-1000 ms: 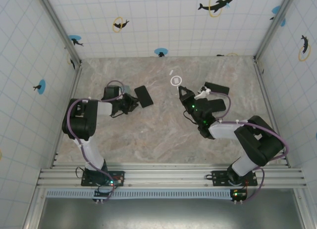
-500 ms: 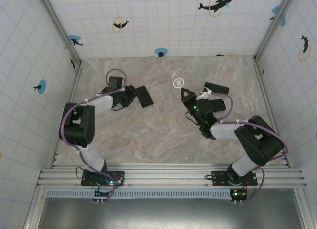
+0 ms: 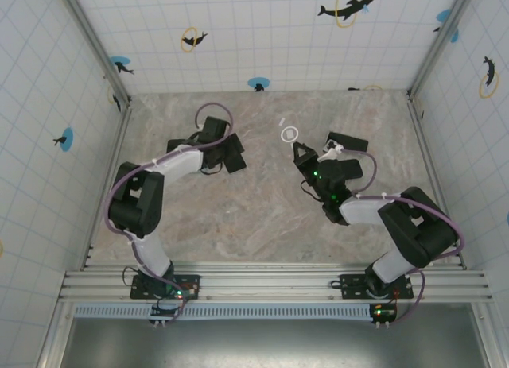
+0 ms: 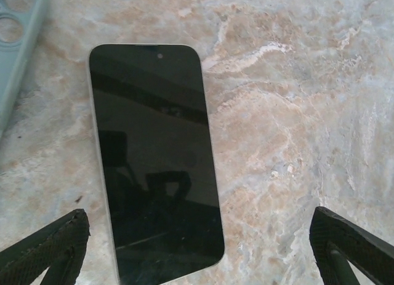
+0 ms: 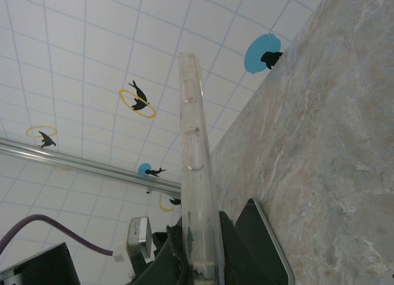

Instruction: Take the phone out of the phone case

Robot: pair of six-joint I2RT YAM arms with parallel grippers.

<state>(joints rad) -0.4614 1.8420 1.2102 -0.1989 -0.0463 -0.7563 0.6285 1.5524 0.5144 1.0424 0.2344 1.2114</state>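
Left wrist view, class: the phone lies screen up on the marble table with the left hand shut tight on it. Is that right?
No. The left hand is open, its fingers standing wide on either side of the phone and clear of it, as the left wrist view shows. The phone does lie screen up on the marble table.

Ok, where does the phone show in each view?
Top external: phone left of centre, at the left gripper.
Left wrist: phone centre-left, flat and screen-up, between the open fingers.
Right wrist: phone at the bottom edge, just right of the clear case that the right gripper holds.
Shared landmark: the marble table under it.
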